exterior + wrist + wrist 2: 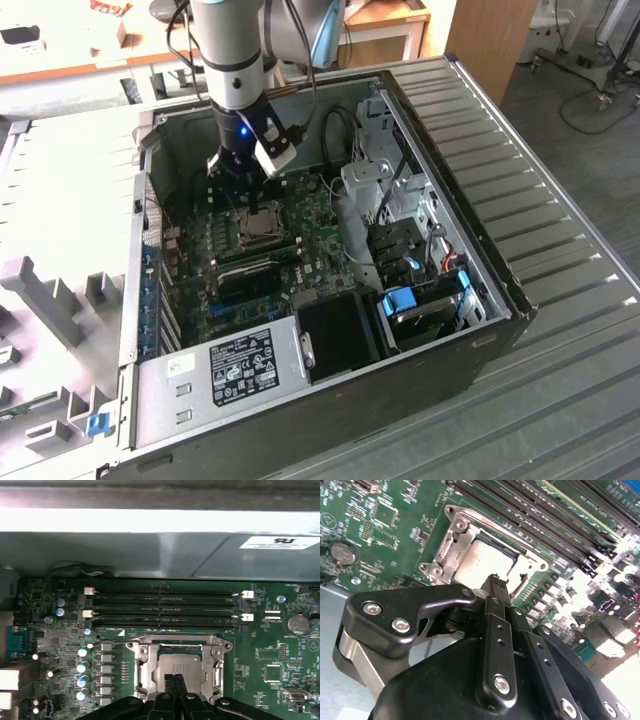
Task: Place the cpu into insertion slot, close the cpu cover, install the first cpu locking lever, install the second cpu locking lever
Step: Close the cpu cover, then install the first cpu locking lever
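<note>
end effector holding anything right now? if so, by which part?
Nothing held. The end effector is shut with nothing between its fingers, and its tips are at an edge of the seated cpu.

Showing as a silver-grey cylindrical arm, turning black toward the wrist, draping in looped black cables alongside. Glowing from a small blue light lower down and carrying a white-and-grey box, possibly a camera housing. Ending, in the second wrist view, in a matte black hand, joining flat bars at rounded pivots, gleaming with silver socket-head screws and baring a grey metal block beneath.
</note>
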You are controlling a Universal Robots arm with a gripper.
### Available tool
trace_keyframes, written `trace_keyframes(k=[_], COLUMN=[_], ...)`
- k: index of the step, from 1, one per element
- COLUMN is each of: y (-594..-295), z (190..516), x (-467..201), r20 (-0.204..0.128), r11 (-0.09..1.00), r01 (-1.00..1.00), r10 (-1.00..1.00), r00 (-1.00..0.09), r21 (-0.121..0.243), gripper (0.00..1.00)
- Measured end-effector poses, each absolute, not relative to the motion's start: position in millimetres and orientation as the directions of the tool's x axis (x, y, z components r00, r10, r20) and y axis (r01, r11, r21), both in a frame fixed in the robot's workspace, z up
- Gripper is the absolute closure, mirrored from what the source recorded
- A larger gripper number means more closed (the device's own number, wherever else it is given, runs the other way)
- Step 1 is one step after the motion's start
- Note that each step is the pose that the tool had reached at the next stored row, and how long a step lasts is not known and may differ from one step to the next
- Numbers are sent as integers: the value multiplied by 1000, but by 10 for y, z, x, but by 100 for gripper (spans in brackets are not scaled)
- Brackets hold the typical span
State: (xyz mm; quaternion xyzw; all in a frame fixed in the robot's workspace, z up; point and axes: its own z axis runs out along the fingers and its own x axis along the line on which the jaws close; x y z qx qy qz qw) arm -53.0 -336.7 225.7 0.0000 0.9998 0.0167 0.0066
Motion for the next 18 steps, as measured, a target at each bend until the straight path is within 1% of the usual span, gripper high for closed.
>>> trace_keyframes(k=[18], y=[-3367], z=[2257], x=[-504], r20=[-22], r11=[999], r01=[0], r10=[0], r00=[-1000], r21=[35], gripper=[90])
